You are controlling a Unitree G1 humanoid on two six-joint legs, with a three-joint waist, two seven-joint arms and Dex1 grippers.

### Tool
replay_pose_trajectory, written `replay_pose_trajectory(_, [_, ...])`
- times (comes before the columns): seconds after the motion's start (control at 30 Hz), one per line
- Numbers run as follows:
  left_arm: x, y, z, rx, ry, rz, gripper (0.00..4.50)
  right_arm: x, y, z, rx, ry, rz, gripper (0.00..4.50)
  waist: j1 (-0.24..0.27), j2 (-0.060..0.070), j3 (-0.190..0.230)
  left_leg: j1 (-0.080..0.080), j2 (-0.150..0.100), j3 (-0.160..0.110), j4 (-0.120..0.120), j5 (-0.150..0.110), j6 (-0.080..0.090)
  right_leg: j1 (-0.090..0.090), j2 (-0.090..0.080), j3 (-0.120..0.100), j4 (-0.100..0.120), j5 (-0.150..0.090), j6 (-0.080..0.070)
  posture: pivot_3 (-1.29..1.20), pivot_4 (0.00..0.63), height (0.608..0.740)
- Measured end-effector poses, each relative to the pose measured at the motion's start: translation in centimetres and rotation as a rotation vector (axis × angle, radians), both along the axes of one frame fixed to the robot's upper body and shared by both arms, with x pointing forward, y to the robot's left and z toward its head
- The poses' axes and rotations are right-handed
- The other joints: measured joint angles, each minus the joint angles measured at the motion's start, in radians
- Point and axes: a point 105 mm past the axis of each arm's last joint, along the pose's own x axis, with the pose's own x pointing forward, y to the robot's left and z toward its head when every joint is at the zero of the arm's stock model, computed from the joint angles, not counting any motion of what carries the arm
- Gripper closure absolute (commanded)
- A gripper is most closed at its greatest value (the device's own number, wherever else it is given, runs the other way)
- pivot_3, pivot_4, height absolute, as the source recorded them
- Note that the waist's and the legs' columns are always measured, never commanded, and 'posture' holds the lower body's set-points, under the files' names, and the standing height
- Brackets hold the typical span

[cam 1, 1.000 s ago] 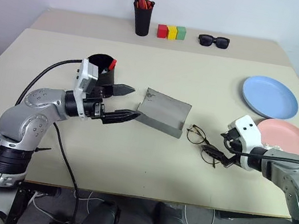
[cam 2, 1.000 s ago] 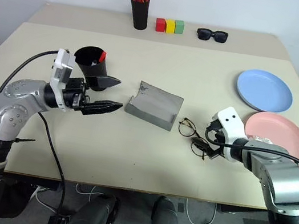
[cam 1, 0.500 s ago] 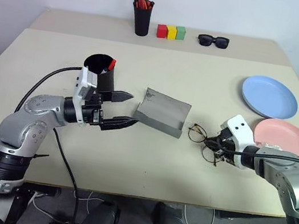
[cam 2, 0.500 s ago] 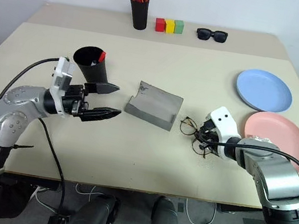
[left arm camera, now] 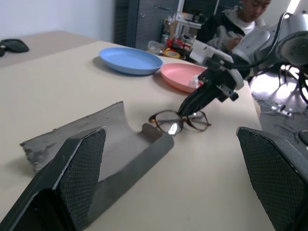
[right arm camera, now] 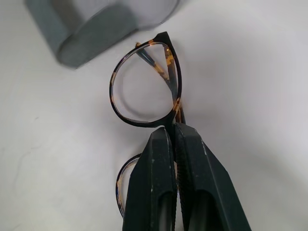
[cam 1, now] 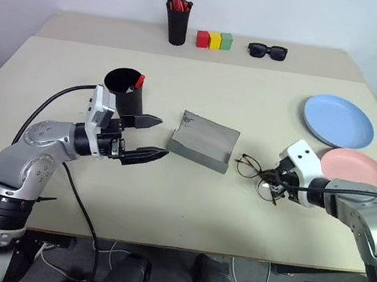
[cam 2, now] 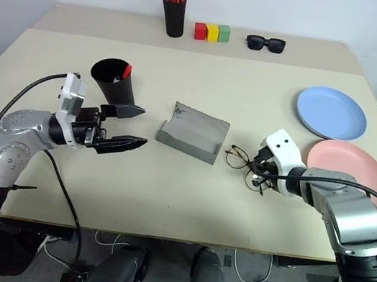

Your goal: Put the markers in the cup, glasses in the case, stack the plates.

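Observation:
Thin round-lensed glasses (cam 1: pixel 250 171) sit just right of the open grey case (cam 1: pixel 203 141). My right gripper (right arm camera: pixel 172 129) is shut on their frame at the bridge; whether they still touch the table I cannot tell. My left gripper (cam 1: pixel 163 137) hangs open and empty to the left of the case, pointing at it. Behind it stands the black cup (cam 1: pixel 125 93) with a red-capped marker (cam 1: pixel 139 82) inside. The light blue plate (cam 1: pixel 339 121) and the pink plate (cam 1: pixel 358 171) lie side by side at the right.
On the far table strip stand a black pen holder (cam 1: pixel 178 21) with orange-capped pens, three coloured blocks (cam 1: pixel 215 41) and black sunglasses (cam 1: pixel 267 50). A person (left arm camera: pixel 240 19) sits beyond the table's right end.
My right gripper went from open to shut on the glasses frame, moving a little toward the case. My left gripper drifted slightly left, away from the case, still open.

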Motion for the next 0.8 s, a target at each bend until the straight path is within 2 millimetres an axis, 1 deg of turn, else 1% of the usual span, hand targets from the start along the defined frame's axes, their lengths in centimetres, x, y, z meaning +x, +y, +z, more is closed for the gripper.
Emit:
replay_pose_trajectory(0.03, [0.1,0.1,0.0,-0.001,0.001,0.008,0.0,0.3,0.2,0.7,0.002,-0.022,0.007,4.47,-0.001,0.0,0.0,0.0,0.0,0.0,0.0,0.0,0.0,0.0,0.0,0.0,0.0,0.0,0.0,0.0,0.15,0.74])
replay_pose_trajectory(0.1, [0.2,0.5,0.1,0.0,-0.002,0.022,0.0,1.2,0.9,2.9,0.012,-0.093,0.028,4.47,-0.002,0.0,0.0,0.0,0.0,0.0,0.0,0.0,0.0,-0.001,0.0,0.0,0.0,0.0,0.0,0.0,0.15,0.74])
replay_pose_trajectory(0.2, [0.3,1.3,0.5,0.008,-0.01,0.054,0.0,2.5,2.7,5.6,0.063,-0.193,0.07,4.47,-0.003,0.0,0.0,0.0,0.001,0.0,-0.001,0.0,0.0,-0.001,0.001,0.0,0.0,0.0,0.0,0.0,0.15,0.74])
replay_pose_trajectory(0.27, [0.4,1.8,0.7,0.011,-0.01,0.075,0.0,3.2,4.7,6.7,0.122,-0.233,0.112,4.47,-0.003,0.0,0.0,0.0,0.001,0.0,-0.001,0.0,0.0,-0.001,0.001,0.0,0.0,0.0,0.0,0.0,0.15,0.74])
replay_pose_trajectory(0.3, [0.5,1.9,0.7,0.013,-0.006,0.081,0.0,3.4,5.6,6.9,0.145,-0.241,0.133,4.47,-0.002,0.0,0.0,0.0,0.001,0.0,-0.001,0.0,0.0,-0.001,0.001,0.0,0.0,0.0,0.0,0.0,0.15,0.74])
replay_pose_trajectory(0.33, [0.5,2.0,0.7,0.012,-0.001,0.09,0.0,3.7,7.0,7.0,0.184,-0.246,0.162,4.47,-0.003,0.0,0.0,0.0,0.001,0.0,-0.001,0.0,0.0,-0.001,0.001,0.0,0.0,0.0,0.0,0.0,0.15,0.74])
replay_pose_trajectory(0.37, [0.5,2.0,0.7,0.012,0.0,0.093,0.0,3.8,8.0,7.0,0.206,-0.246,0.183,4.47,-0.003,0.0,0.0,-0.001,0.001,0.0,-0.001,0.0,0.0,-0.002,0.001,0.0,0.0,0.0,0.0,0.0,0.15,0.74])
replay_pose_trajectory(0.47, [0.6,2.2,0.8,0.005,0.001,0.11,0.0,4.1,12.0,6.4,0.272,-0.229,0.258,4.47,-0.003,0.0,0.0,-0.002,0.001,0.0,-0.002,0.0,0.0,-0.004,0.001,0.0,0.001,0.0,0.0,0.0,0.15,0.74])
replay_pose_trajectory(0.53, [0.4,1.9,1.1,0.009,-0.008,0.111,0.0,4.0,14.4,5.2,0.288,-0.209,0.303,4.47,-0.004,0.0,0.0,-0.002,0.001,-0.001,-0.002,0.0,0.0,-0.005,0.001,0.0,0.001,0.001,0.0,0.0,0.15,0.74])
replay_pose_trajectory(0.57, [0.3,1.7,1.3,0.008,-0.016,0.109,0.0,3.9,15.2,4.5,0.28,-0.196,0.32,4.47,-0.003,0.0,0.0,-0.003,0.001,-0.001,-0.002,0.0,-0.001,-0.005,0.001,0.0,0.001,0.001,0.0,0.0,0.15,0.74])
replay_pose_trajectory(0.63, [0.1,1.4,1.5,0.011,-0.018,0.109,0.0,3.9,16.0,3.4,0.259,-0.188,0.336,4.47,0.001,0.0,0.0,-0.003,0.0,-0.001,-0.001,0.0,-0.001,-0.005,0.001,0.0,0.001,0.001,0.0,0.0,0.15,0.74])
replay_pose_trajectory(0.7, [0.0,1.4,1.4,0.007,-0.012,0.113,0.0,3.9,16.0,2.8,0.22,-0.203,0.348,4.47,0.0,0.0,0.0,-0.003,0.0,-0.001,-0.001,0.0,-0.001,-0.005,0.001,0.0,0.001,0.001,0.0,0.0,0.15,0.74])
replay_pose_trajectory(0.8, [-0.2,1.3,1.4,0.003,-0.003,0.117,0.0,4.2,15.5,2.6,0.192,-0.222,0.357,4.47,-0.003,0.0,0.0,-0.002,0.0,-0.001,-0.002,0.0,-0.001,-0.005,0.002,0.0,0.002,0.001,-0.001,0.0,0.15,0.74])
